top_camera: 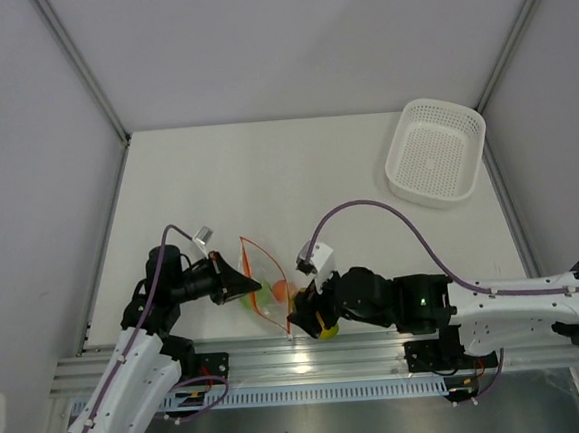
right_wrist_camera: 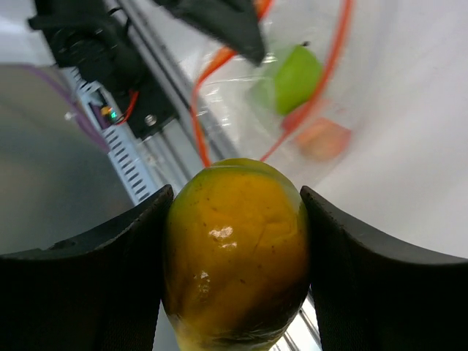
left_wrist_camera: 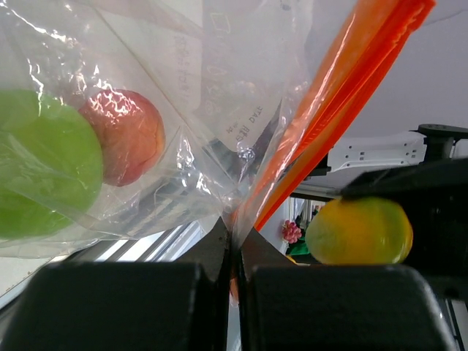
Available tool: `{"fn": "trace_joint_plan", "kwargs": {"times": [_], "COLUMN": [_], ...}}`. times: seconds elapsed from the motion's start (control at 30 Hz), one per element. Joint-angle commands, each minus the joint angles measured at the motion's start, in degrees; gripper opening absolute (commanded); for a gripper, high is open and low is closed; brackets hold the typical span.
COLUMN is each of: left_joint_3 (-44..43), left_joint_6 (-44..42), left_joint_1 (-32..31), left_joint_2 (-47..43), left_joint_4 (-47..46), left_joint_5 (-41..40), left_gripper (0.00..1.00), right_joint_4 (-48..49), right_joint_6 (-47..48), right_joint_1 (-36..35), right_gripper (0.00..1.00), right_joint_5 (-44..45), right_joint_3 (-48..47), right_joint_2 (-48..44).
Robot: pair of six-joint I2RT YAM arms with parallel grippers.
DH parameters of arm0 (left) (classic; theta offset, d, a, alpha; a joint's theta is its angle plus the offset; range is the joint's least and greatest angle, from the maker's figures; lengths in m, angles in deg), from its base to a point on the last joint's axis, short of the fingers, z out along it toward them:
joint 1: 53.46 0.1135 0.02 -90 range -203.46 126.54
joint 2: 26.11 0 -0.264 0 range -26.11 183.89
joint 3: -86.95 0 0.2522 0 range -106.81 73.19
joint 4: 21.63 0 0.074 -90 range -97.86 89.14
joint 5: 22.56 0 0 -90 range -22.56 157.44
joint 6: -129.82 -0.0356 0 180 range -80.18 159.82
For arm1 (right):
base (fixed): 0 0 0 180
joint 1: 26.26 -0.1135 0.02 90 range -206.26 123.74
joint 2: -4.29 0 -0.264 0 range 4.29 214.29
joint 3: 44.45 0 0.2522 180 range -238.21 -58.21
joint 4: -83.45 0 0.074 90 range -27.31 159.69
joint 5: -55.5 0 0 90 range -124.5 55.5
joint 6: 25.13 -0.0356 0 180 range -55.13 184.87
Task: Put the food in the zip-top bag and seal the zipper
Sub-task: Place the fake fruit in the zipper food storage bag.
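Crinkly clear bag [left_wrist_camera: 219, 88] holds lime ball [left_wrist_camera: 44, 168] and red fruit [left_wrist_camera: 128, 135]; left gripper [left_wrist_camera: 234, 252] pinches its mouth. Right gripper [right_wrist_camera: 234, 234] clamps yellow fruit [right_wrist_camera: 234, 256] just beside.

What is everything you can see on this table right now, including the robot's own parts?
zip-top bag: one, clear, at the near edge between the arms, mouth open
zipper: one, red-orange, along the bag's mouth
lime-green ball: one, green, inside the bag
red-orange piece: one, red-orange, inside the bag, against the ball
yellow-orange piece: one, yellow-orange, outside the bag, just beside its mouth
basket: one, white, perforated, far right of the table
table: one, white
left gripper: one, black, pinched shut on the bag's edge
right gripper: one, black, shut on the yellow-orange piece
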Motion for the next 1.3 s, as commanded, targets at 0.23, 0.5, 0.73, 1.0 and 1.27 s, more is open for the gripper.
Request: {"fn": "trace_joint_plan", "kwargs": {"times": [0.23,0.5,0.73,1.0,1.27], "left_joint_3": [-1.9,-3.0,-3.6,-2.1,-2.8], "left_joint_6": [0.8,2.1,1.2,2.1,2.2], "left_joint_1": [-0.2,-0.2,-0.2,-0.2,-0.2], "left_joint_2": [-1.1,-5.6,-6.9,-7.9,-6.8], "left_joint_4": [-0.5,2.6,5.1,3.3,3.4], "left_joint_5": [-0.6,-0.7,-0.3,-0.6,-0.3], "left_gripper": [0.01,0.01,0.01,0.00,0.01], "right_joint_4": [8.4,10.1,8.5,6.6,4.1], "right_joint_6": [5.2,2.3,-3.6,-4.6,-4.0], "right_joint_1": [-2.5,1.5,5.3,8.5,10.1], "right_gripper": [0.02,0.04,0.04,0.06,0.08], "right_joint_5": [1.8,-5.3,-3.2,0.6,2.9], "right_joint_3": [-9.5,-19.4,-18.6,-14.7,-15.1], "right_joint_2": [10.0,22.0,24.5,22.9,23.6]}}
